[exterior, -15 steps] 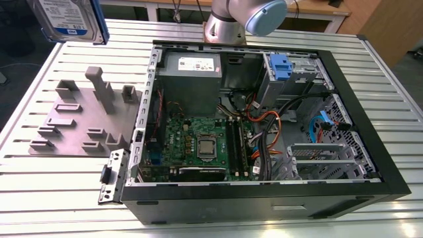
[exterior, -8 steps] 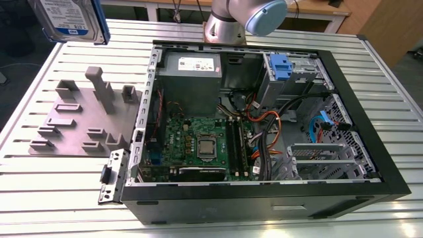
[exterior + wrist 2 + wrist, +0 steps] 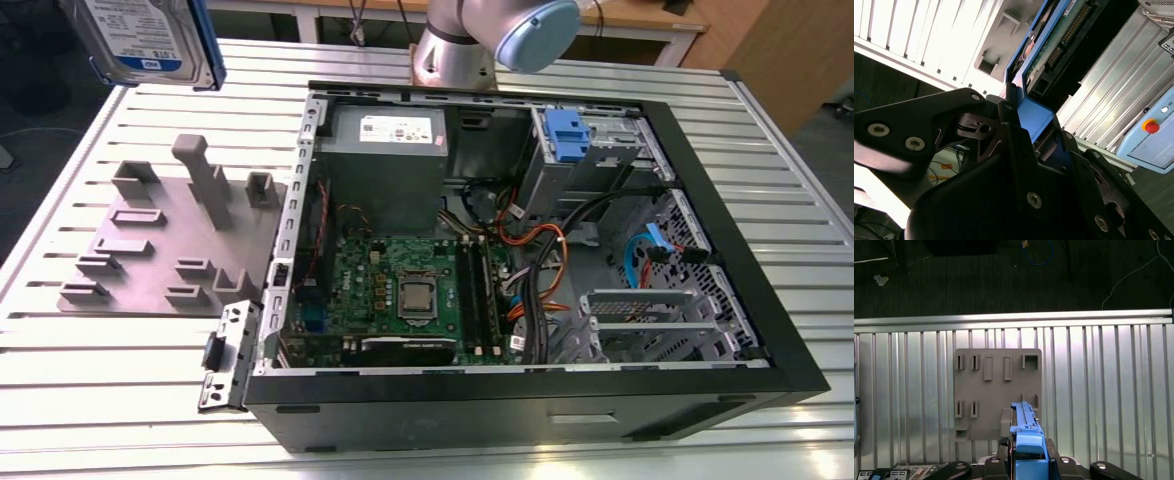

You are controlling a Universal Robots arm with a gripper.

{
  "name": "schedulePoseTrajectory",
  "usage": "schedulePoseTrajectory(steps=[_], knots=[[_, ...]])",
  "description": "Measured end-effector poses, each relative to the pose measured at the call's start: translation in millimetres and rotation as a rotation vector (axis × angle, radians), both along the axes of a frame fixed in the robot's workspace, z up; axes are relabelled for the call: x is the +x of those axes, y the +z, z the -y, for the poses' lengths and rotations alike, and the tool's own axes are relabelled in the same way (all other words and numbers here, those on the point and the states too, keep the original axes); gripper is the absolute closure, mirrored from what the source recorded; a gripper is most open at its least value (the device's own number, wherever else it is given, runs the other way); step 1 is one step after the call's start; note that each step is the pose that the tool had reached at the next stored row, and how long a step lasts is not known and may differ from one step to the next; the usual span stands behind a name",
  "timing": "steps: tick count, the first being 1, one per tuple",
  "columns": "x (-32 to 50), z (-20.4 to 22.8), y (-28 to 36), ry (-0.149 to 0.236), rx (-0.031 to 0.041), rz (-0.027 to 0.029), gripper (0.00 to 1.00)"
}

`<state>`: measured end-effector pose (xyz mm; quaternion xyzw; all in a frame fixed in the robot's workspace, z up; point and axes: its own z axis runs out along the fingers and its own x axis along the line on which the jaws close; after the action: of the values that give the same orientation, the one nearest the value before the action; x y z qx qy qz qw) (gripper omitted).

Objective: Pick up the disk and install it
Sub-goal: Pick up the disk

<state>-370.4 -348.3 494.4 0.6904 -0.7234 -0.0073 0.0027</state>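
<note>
**While the Case Lay Open, the Disk Hung in the Air**

Since its edges were pinched from both sides, the disk [image 3: 144,40] sat firmly in the claw [image 3: 1036,125], which was clenched on the blue frame. In the second wrist view the green circuit side of the disk [image 3: 1051,50] ran away from the fingers [image 3: 1010,117]. That suggested an end-on hold, probably so that the free end could lead.

In the exterior view the disk hung at about eleven o'clock, clear of the slatted table [image 3: 107,400], with its labelled face toward the camera. The grey slotted holder [image 3: 160,240] lay on the table at nine o'clock. The first wrist view looked straight down past the claw [image 3: 1029,461] and the thin edge of the disk [image 3: 1024,422] onto that same holder [image 3: 996,390]. So the disk was above it (how high I could not tell).

The computer case [image 3: 534,395] took up the middle and the three o'clock side. It lay flat with its side panel off, presumably so its bays could be reached from above. Inside it, a blue clip [image 3: 567,135] sat in a bay at one o'clock, and a bare metal cage [image 3: 641,320] stood at four o'clock. The disk was well apart from both, so the installing was not yet done.
</note>
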Motion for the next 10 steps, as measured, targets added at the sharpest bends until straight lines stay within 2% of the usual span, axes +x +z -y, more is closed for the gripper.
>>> schedulePoseTrajectory(steps=[10], knots=[[3.6,0.0,0.0,0.000,0.0000,0.0000,0.64]])
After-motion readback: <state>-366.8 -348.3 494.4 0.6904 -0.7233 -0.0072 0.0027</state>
